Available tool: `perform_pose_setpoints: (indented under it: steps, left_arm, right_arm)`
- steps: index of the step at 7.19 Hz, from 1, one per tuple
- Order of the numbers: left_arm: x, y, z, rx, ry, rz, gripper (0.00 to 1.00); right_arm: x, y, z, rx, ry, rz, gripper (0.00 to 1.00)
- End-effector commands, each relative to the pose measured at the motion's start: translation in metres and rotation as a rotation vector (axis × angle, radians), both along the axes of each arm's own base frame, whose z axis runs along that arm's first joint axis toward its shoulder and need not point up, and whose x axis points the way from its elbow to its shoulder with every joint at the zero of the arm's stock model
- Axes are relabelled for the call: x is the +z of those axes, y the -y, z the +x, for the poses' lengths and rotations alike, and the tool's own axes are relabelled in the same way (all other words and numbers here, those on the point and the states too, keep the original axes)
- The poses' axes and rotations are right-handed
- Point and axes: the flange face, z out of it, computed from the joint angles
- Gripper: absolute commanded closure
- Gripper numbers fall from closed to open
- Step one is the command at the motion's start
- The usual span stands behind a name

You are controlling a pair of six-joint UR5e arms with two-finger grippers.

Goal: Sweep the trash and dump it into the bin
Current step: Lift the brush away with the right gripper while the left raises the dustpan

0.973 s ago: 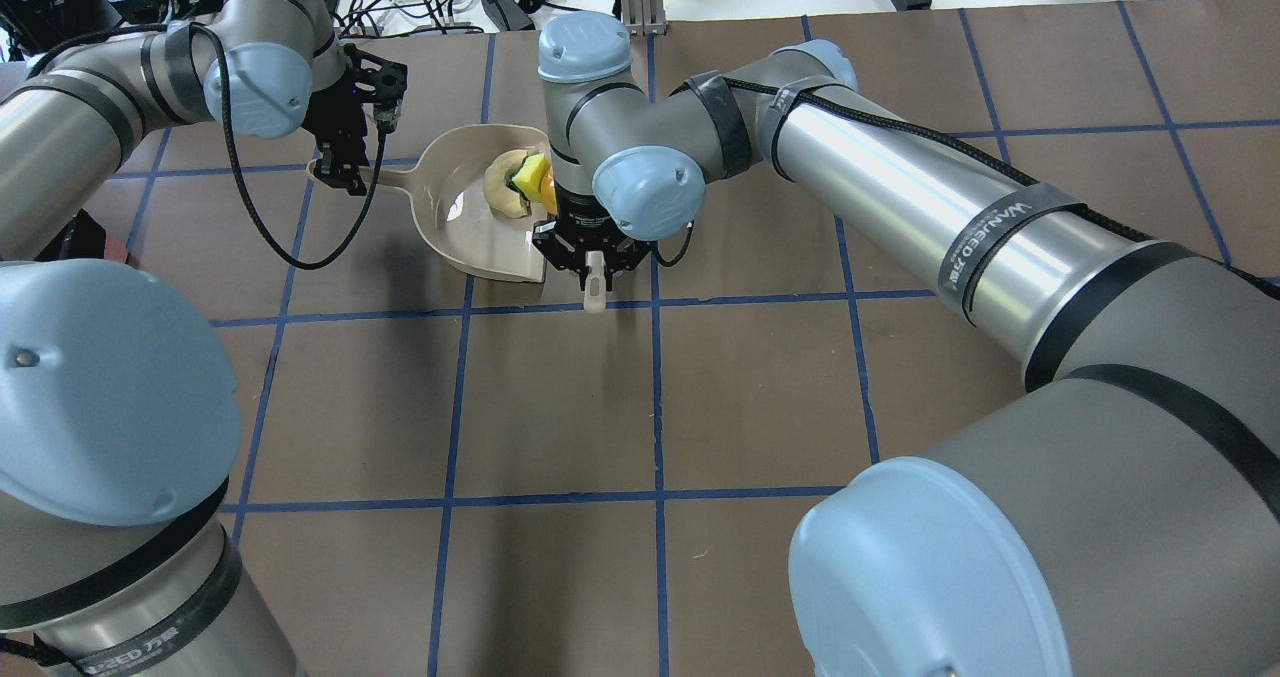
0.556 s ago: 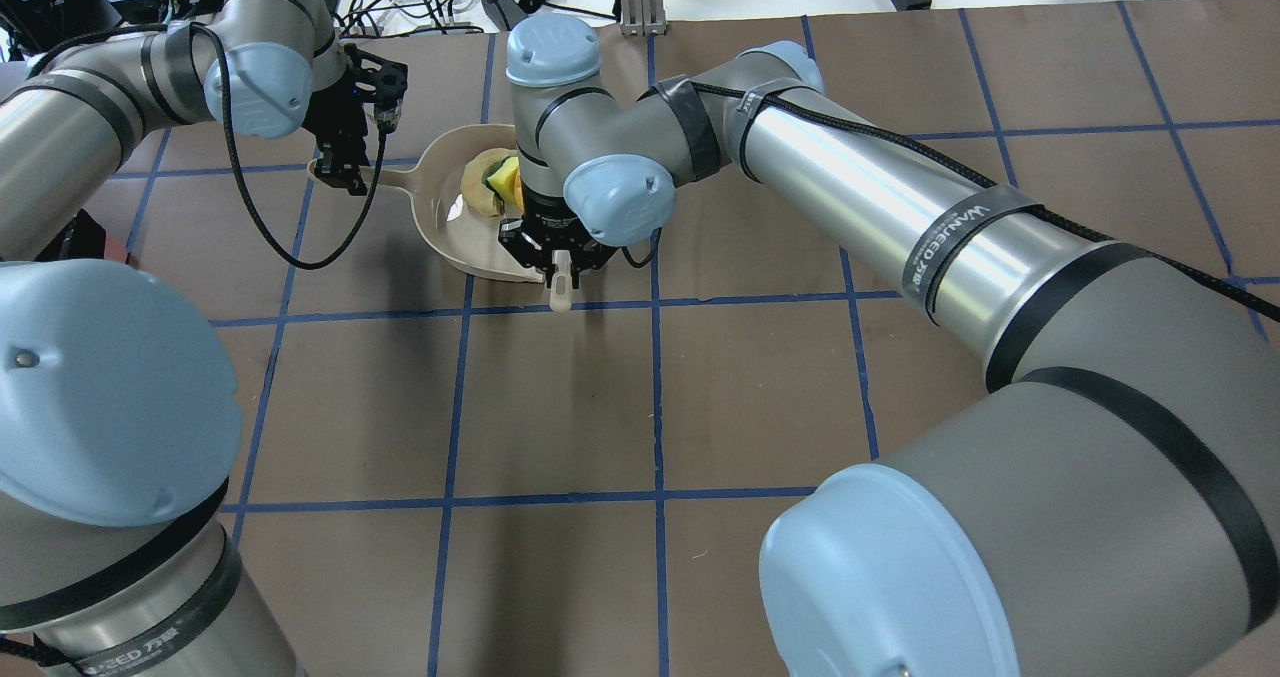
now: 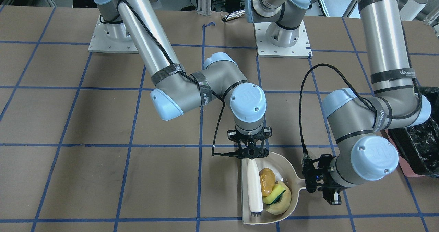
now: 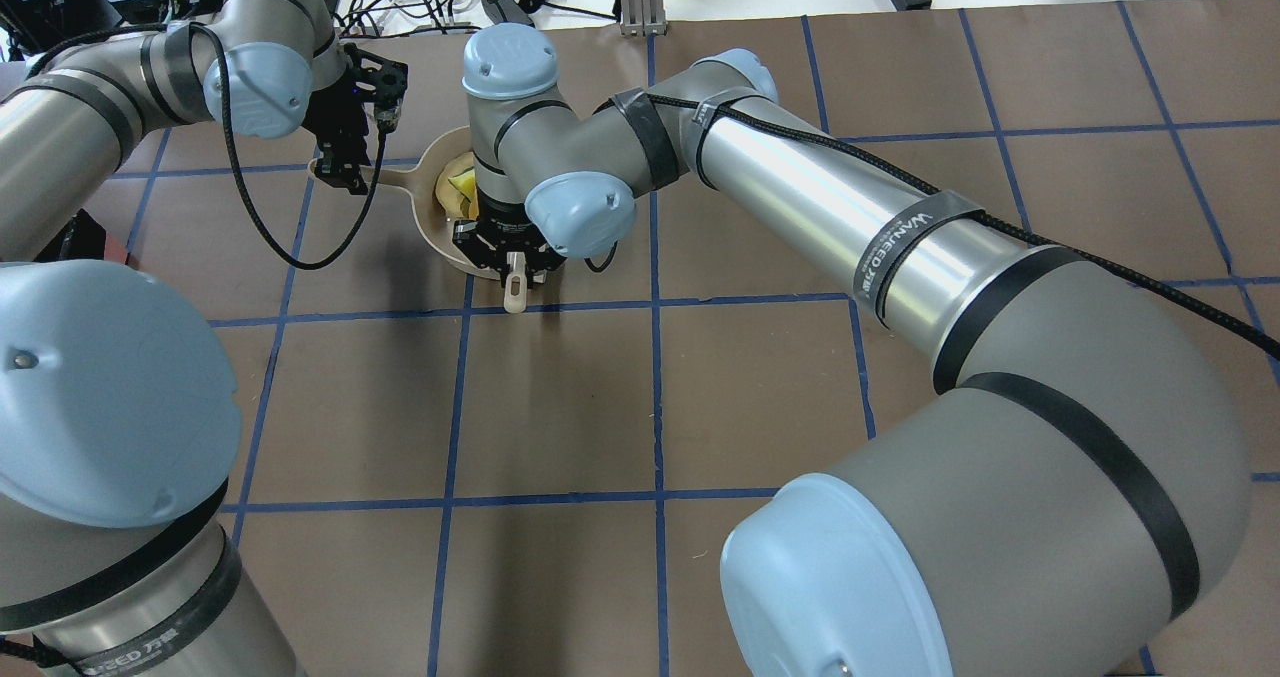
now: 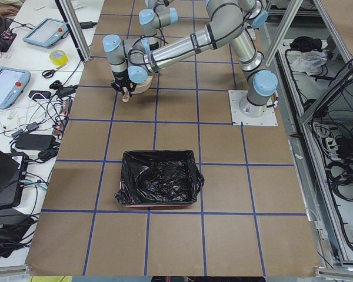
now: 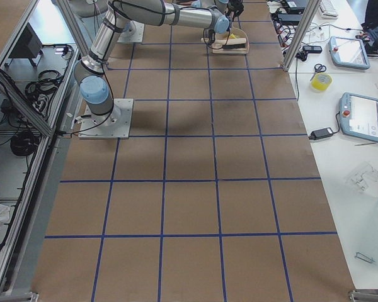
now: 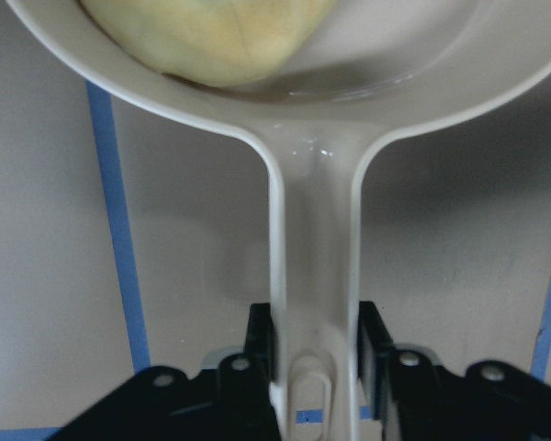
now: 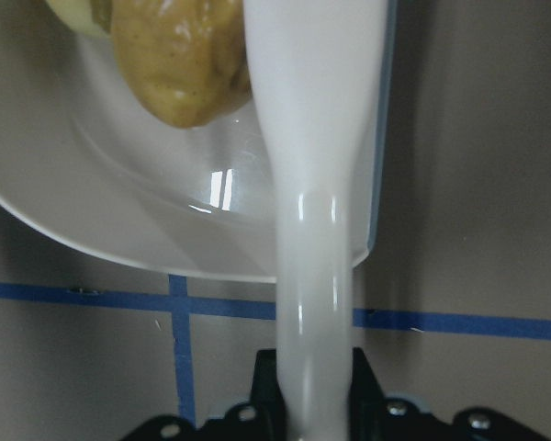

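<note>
On the brown table (image 4: 560, 407) with its blue tape grid, my left gripper (image 7: 314, 354) is clamped on the handle of the beige dustpan (image 3: 286, 172). My right gripper (image 8: 314, 377) is closed around the handle of the pale brush (image 3: 254, 187). The brush lies lengthwise inside the pan along its open side, bristles pointing away from me, and fences the trash in. From overhead my right wrist hides most of the pan. All three pieces sit in the dustpan: a glossy orange-brown lump (image 3: 267, 184) touching the brush, a yellow sponge block (image 3: 275, 194) with a green layer just beside it, and a pale yellow half-ring slice (image 3: 282, 204) under the sponge, against the pan's back wall. The bin (image 5: 159, 182), lined with crinkly black plastic, stands well apart at the table's left end.
</note>
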Motion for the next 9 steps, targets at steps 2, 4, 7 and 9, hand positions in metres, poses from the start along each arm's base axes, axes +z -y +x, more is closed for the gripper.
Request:
perform_pose_setpoints:
  steps: [2, 4, 7, 9]
  left_arm:
    - [-0.005, -0.002, 0.007, 0.008, -0.014, 0.009, 1.00]
    - [-0.007, -0.003, 0.007, 0.009, -0.014, 0.012, 1.00]
    - [-0.006, -0.003, 0.008, 0.030, -0.077, 0.002, 1.00]
    - [-0.007, -0.004, 0.028, 0.070, -0.166, -0.007, 1.00]
  right_arm:
    - [0.004, -0.001, 0.003, 0.002, -0.006, -0.003, 1.00]
    - [0.020, -0.003, -0.023, 0.000, -0.124, 0.042, 1.00]
    - [0.031, 0.022, -0.078, -0.012, -0.181, 0.059, 1.00]
    - [0.068, 0.051, -0.162, -0.075, -0.204, 0.091, 1.00]
